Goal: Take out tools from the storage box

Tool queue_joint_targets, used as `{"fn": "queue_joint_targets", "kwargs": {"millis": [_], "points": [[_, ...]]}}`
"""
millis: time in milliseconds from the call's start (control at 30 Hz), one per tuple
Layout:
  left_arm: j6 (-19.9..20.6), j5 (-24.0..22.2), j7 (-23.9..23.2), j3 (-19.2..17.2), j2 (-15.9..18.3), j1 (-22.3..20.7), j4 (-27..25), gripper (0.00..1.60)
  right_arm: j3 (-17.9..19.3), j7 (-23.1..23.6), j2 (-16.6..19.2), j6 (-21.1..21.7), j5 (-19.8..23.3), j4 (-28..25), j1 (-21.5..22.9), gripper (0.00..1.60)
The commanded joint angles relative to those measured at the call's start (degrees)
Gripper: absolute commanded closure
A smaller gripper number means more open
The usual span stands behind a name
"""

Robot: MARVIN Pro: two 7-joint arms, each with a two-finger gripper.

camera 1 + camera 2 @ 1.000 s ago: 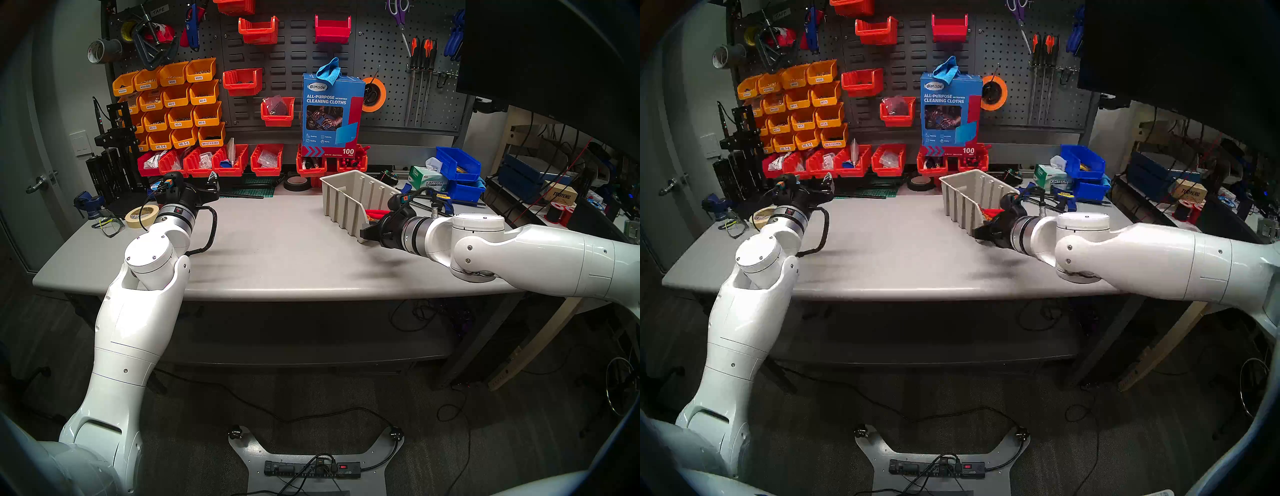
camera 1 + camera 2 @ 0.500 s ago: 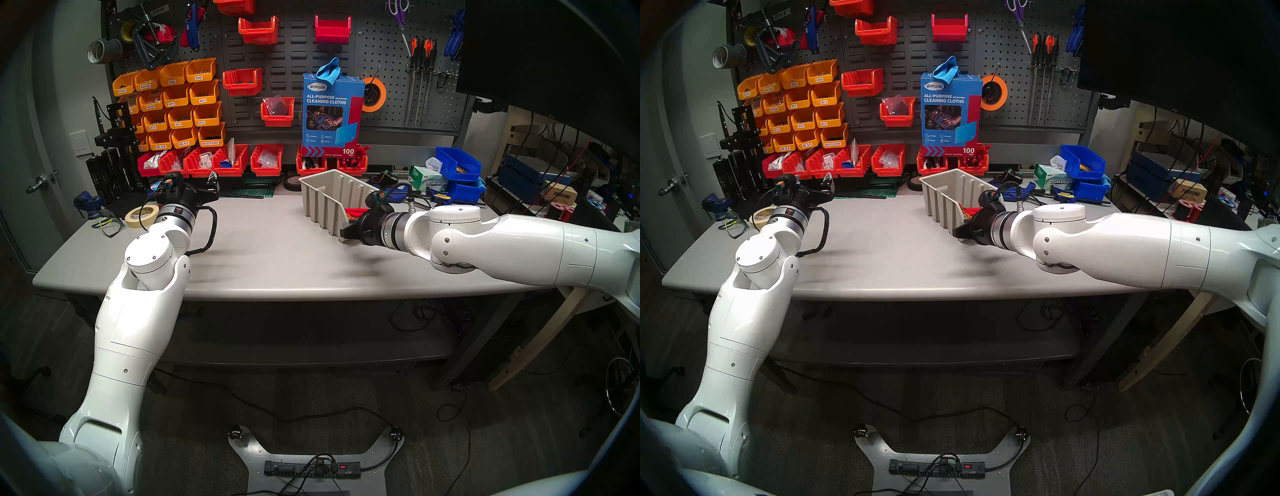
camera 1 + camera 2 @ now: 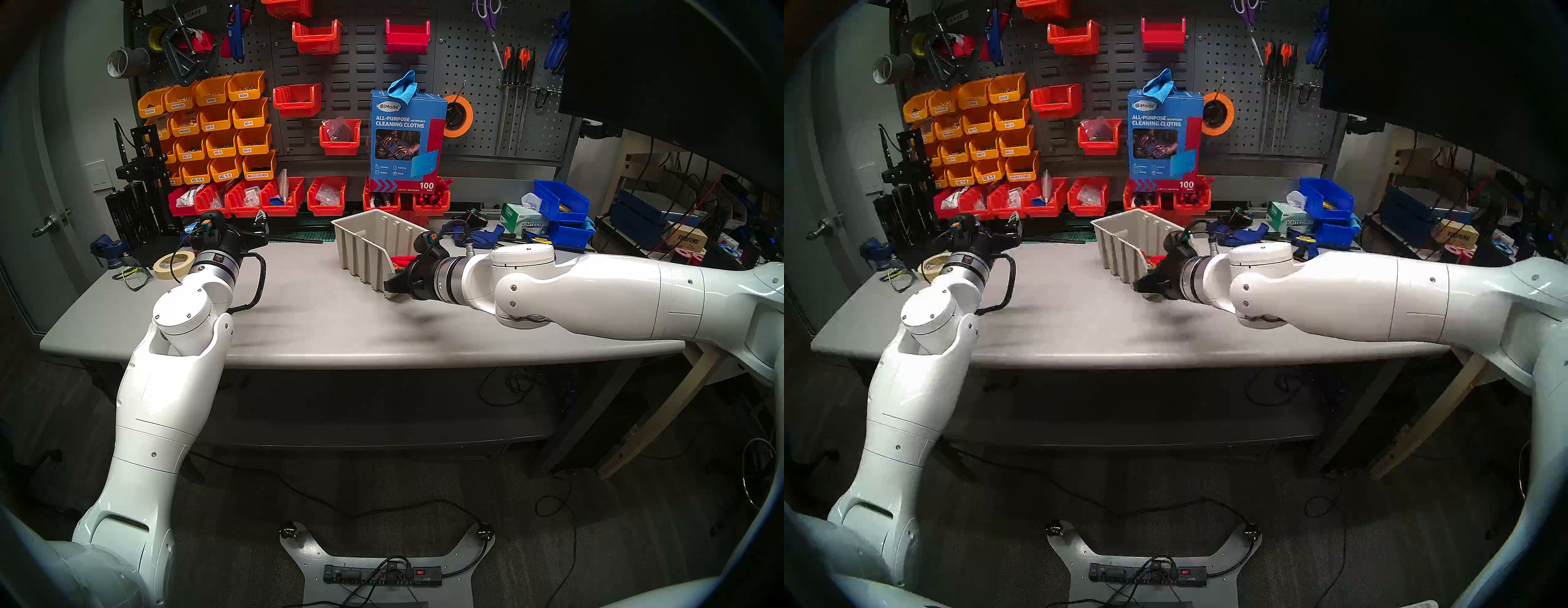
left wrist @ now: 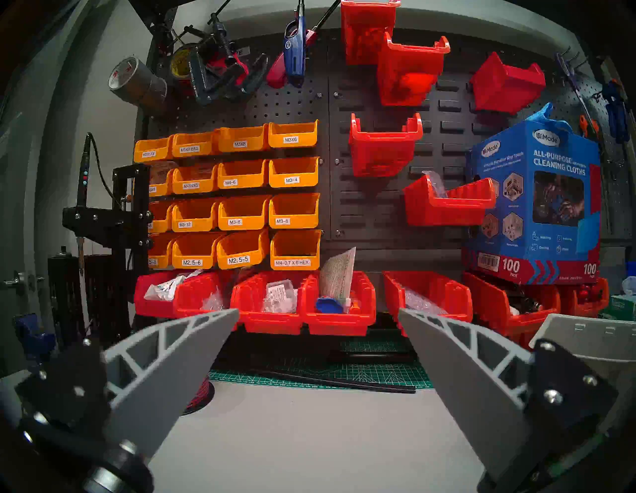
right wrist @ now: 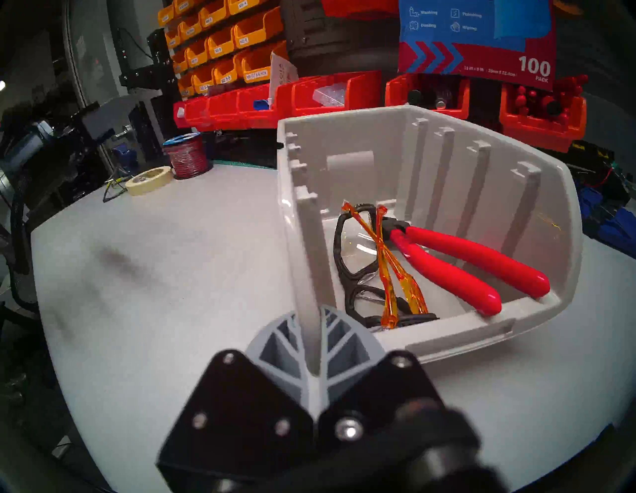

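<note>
The beige-grey storage box [image 3: 365,250] [image 3: 1123,250] stands mid-table, slightly right of centre. My right gripper [image 3: 392,286] [image 3: 1142,286] [image 5: 311,330] is shut on the front end of the box's left side wall [image 5: 306,241]. Inside the box lie red-handled pliers [image 5: 457,261] [image 3: 403,258] and folded safety glasses [image 5: 364,272] with orange arms, the pliers' jaws resting over the glasses. My left gripper [image 3: 259,227] [image 4: 318,316] hovers open and empty over the table's back left, far from the box.
A masking tape roll [image 3: 174,264] and green-framed glasses [image 3: 135,276] lie at the left edge. Blue bar clamps [image 3: 479,235], a tissue box [image 3: 524,218] and blue bins [image 3: 560,204] crowd the back right. Red bins [image 3: 280,197] line the back.
My right arm has slid the storage box leftward across the table, keeping its grip on the side wall. The left arm has not moved.
</note>
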Motion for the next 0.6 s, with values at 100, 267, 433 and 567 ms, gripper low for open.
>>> {"fn": "queue_joint_targets", "kwargs": {"millis": [100, 267, 433, 567], "points": [[-0.10, 0.06, 0.00, 0.01, 0.01, -0.69, -0.57, 0.00, 2.50, -1.20, -5.29, 0.04, 1.58, -0.48, 1.54, 1.60], [-0.09, 0.06, 0.01, 0.01, 0.01, -0.69, -0.58, 0.00, 2.28, -1.42, -6.70, 0.91, 1.99, -0.40, 1.73, 1.60], [-0.08, 0.06, 0.02, 0.01, 0.01, -0.69, -0.58, 0.00, 1.55, -2.11, -7.84, 2.47, 2.28, -0.37, 1.79, 1.59], [-0.07, 0.07, 0.02, 0.02, 0.01, -0.70, -0.59, 0.00, 0.93, -2.53, -8.50, 3.45, 2.39, -0.11, 1.46, 0.73]]}}
